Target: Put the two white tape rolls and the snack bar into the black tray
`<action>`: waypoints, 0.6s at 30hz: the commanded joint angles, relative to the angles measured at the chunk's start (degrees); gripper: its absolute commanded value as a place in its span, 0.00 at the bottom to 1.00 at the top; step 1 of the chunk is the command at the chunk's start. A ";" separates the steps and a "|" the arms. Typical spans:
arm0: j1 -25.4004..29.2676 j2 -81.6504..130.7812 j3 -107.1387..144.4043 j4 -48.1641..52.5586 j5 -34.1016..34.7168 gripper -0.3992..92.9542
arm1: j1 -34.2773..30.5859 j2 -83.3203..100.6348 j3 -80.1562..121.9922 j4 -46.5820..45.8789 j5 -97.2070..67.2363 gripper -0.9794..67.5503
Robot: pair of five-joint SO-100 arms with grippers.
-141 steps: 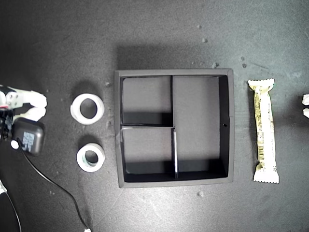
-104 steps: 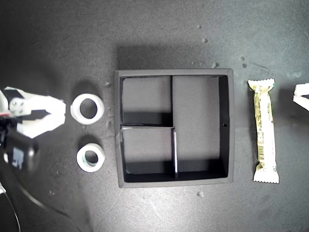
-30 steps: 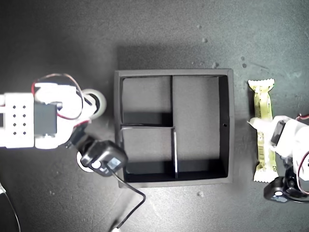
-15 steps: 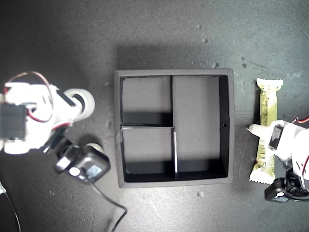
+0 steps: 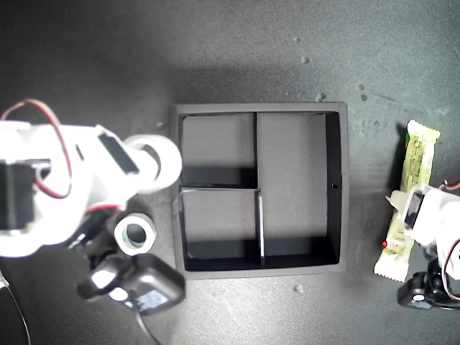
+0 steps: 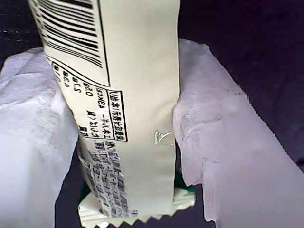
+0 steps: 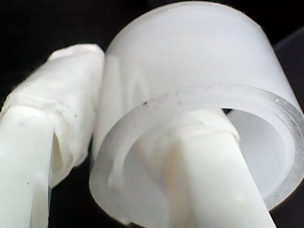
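My second gripper (image 5: 147,164) is shut on the wider white tape roll (image 5: 167,162), one finger inside the ring and one outside, as the second wrist view shows (image 7: 190,52). The roll hangs at the black tray's (image 5: 343,187) wall on the exterior view's left. The other white tape roll (image 5: 135,233), with a greenish-grey core, lies on the table below it. On the exterior view's right, my first gripper (image 5: 404,215) is shut on the snack bar (image 5: 417,154), which tilts beside the tray. The first wrist view shows the wrapper (image 6: 137,71) pinched between both pads (image 6: 213,137). All tray compartments are bare.
The second arm's black camera module (image 5: 147,287) hangs low in the exterior view's left, near the tray's lower corner. The first arm's black module (image 5: 420,296) sits below the snack bar. Small pale specks (image 5: 297,288) dot the dark table.
The second gripper has carried the wider roll rightwards up to the tray's wall, uncovering the other roll. The snack bar has tilted further and shifted right in the first gripper.
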 commanded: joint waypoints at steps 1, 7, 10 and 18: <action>-0.53 -4.31 -8.44 1.67 1.14 0.01 | -0.97 1.23 -5.01 2.99 -4.83 0.14; -1.85 -16.87 -23.64 8.44 3.87 0.01 | -3.25 0.97 -22.06 15.12 -7.65 0.13; -1.93 -24.87 -33.40 12.48 4.22 0.01 | -3.34 0.53 -32.08 16.17 -12.30 0.13; -1.76 -43.95 -59.77 21.09 3.69 0.01 | -2.37 -5.62 -44.30 3.43 -22.06 0.13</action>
